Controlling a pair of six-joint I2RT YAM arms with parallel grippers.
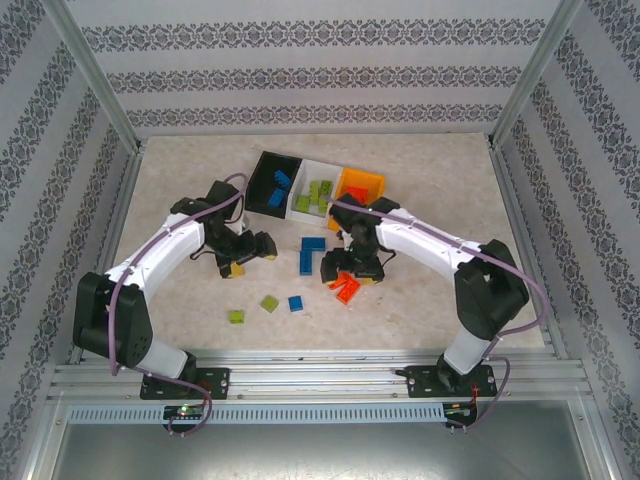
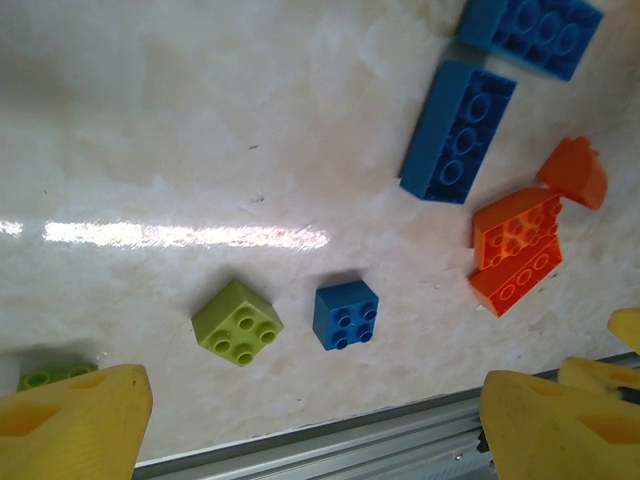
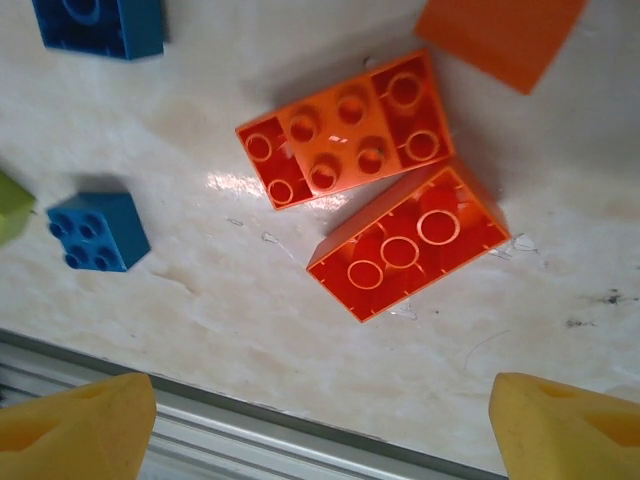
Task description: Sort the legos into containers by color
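Three joined bins stand at the back: black (image 1: 262, 172) holding blue bricks, white (image 1: 327, 170) holding lime green ones, orange-yellow (image 1: 365, 181). My left gripper (image 1: 243, 258) (image 2: 315, 430) hangs open over the table with nothing between its fingers; ahead of it lie a green brick (image 2: 238, 322) and a small blue brick (image 2: 345, 314). My right gripper (image 1: 352, 270) (image 3: 320, 430) is open too, just above two orange-red bricks (image 3: 345, 130) (image 3: 410, 245) lying side by side, holding neither. Long blue bricks (image 1: 311, 255) (image 2: 458, 130) lie between the grippers.
Another green brick (image 1: 236, 317) (image 2: 45, 377) sits near the front edge, left of the others. The metal rail (image 2: 400, 440) (image 3: 250, 440) runs along the table's near edge well in front of both grippers. Patterned walls (image 1: 60, 150) close in the sides and back.
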